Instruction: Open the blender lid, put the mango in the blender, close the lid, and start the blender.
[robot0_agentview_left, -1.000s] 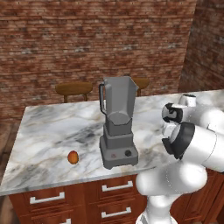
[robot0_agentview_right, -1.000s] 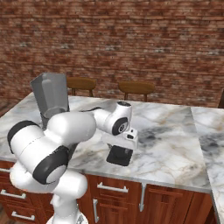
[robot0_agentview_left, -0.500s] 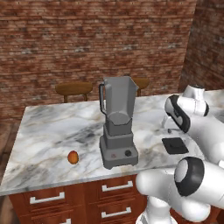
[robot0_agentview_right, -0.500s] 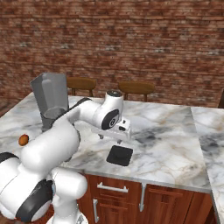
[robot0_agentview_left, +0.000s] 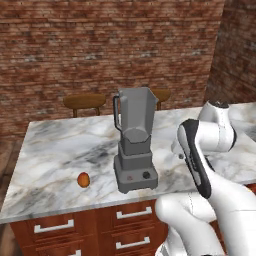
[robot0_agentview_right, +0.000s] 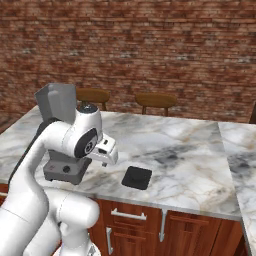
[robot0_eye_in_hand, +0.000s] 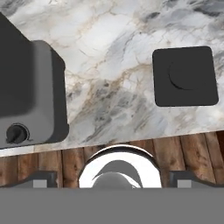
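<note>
The grey blender stands mid-counter with its jar open at the top; in the hand view its base and black knob lie at the left. The black blender lid lies flat on the marble to the blender's right, also seen from above. The orange-brown mango rests on the counter left of the blender, near the front edge. My gripper hovers over the counter between the blender base and the lid, pointing down. It is open with nothing between its fingertips.
The marble counter ends in a front edge above wooden drawers. Two wooden stools stand behind it against a brick wall. My own arm hides part of the counter's right side in the left base view.
My gripper has lifted off the lid, which stays on the counter, and has swung left toward the blender base, jaws open.
</note>
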